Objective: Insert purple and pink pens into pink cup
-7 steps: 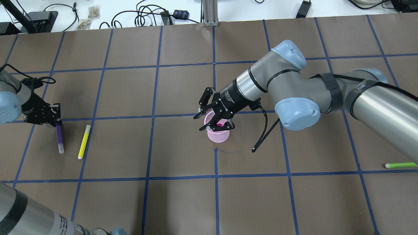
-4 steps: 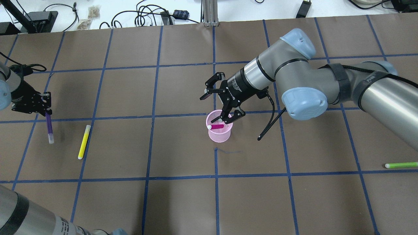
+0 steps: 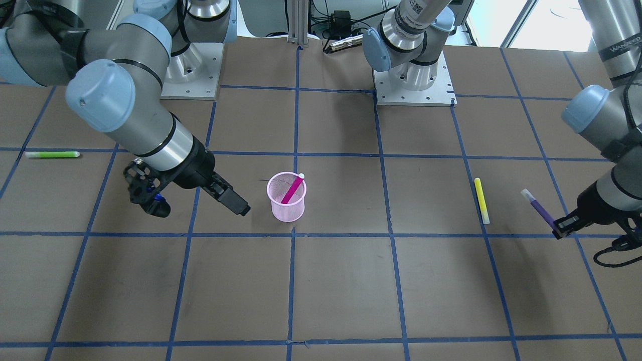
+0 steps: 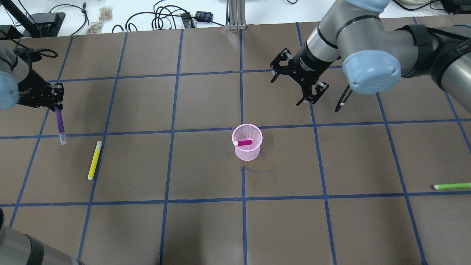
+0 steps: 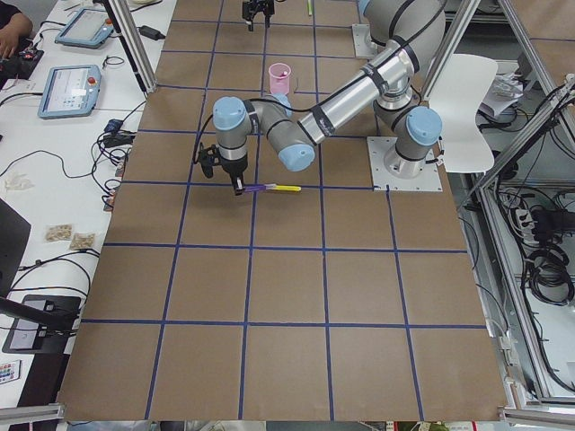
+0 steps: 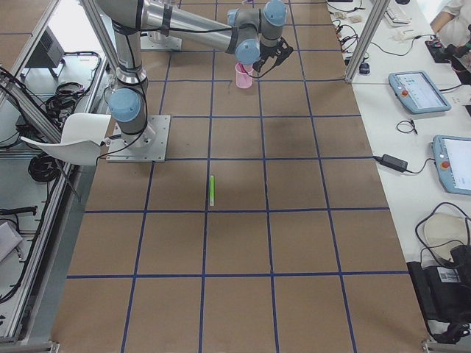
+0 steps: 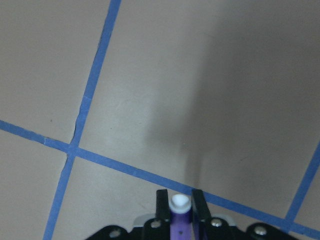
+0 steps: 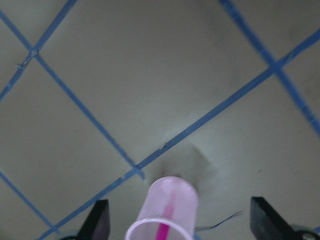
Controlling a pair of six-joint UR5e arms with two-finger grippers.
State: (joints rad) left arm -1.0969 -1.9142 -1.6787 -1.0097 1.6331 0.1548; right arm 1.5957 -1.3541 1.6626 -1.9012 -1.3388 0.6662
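The pink mesh cup (image 4: 247, 150) stands mid-table, also in the front view (image 3: 286, 208). The pink pen (image 4: 243, 142) leans inside it, white tip at the rim (image 3: 292, 190). My right gripper (image 4: 286, 87) is open and empty, raised beyond and to the right of the cup. In the right wrist view the cup (image 8: 165, 200) lies between its spread fingers (image 8: 100, 222). My left gripper (image 4: 56, 106) is shut on the purple pen (image 4: 59, 123) at the far left. It holds the pen above the table, white cap pointing toward the near edge. The left wrist view shows the pen (image 7: 179, 215) clamped between the fingers.
A yellow pen (image 4: 94, 160) lies on the table just right of the left gripper, also in the front view (image 3: 482, 200). A green pen (image 4: 452, 186) lies at the near right edge. Cables and small boxes lie beyond the far table edge (image 4: 165, 18).
My right gripper has drawn back from the cup, up and to the right, leaving the pink pen inside. My left gripper has lifted the purple pen off the table and carried it farther away.
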